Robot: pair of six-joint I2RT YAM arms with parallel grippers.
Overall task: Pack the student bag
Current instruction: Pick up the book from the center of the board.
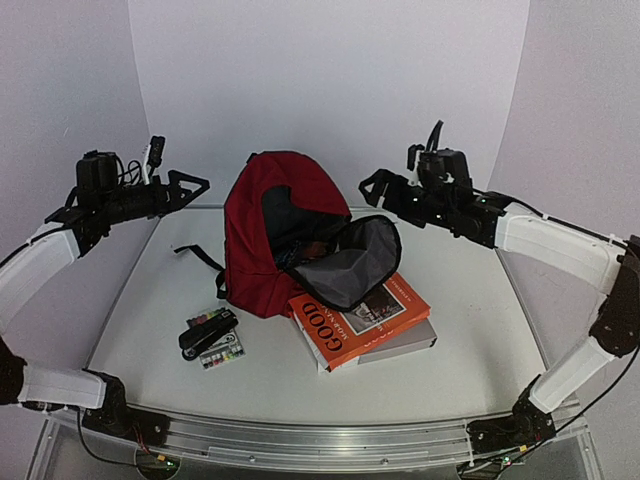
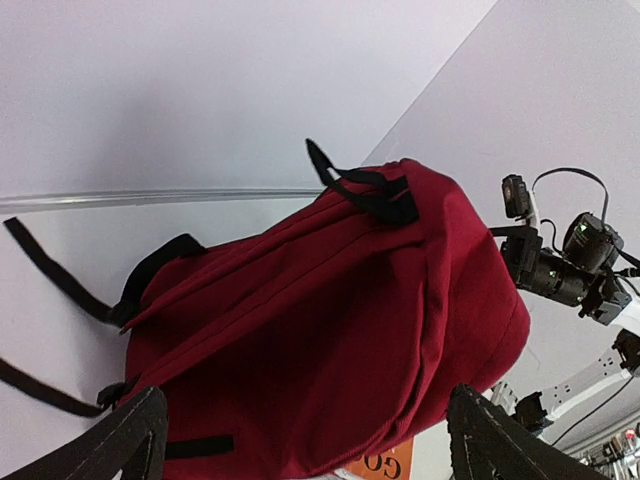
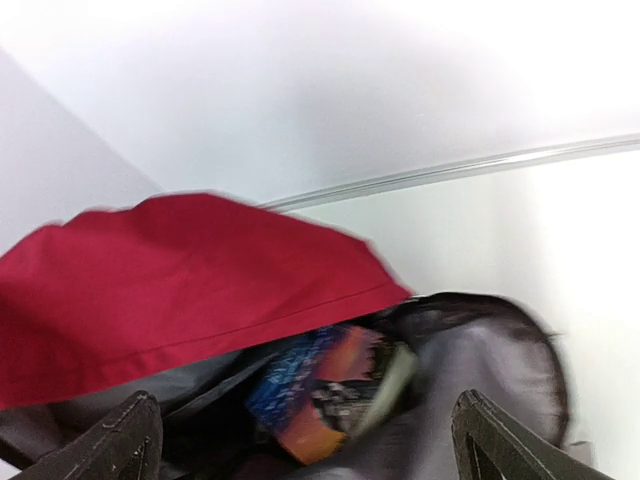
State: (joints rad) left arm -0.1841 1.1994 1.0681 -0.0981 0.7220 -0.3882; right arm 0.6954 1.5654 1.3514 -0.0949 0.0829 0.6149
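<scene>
Lighting is bright, even and diffuse; the white walls are mildly washed out, with no hard glare. Faint soft shadow beside the student bag [image 1: 245, 240] on the table [image 1: 480, 330]. Right wrist view motion-blurred throughout. Left wrist view sharp. Top view bows at the edges.

Overhead from behind, wrist views close, opposite sides — sharing student bag [image 1: 247, 240]
</scene>
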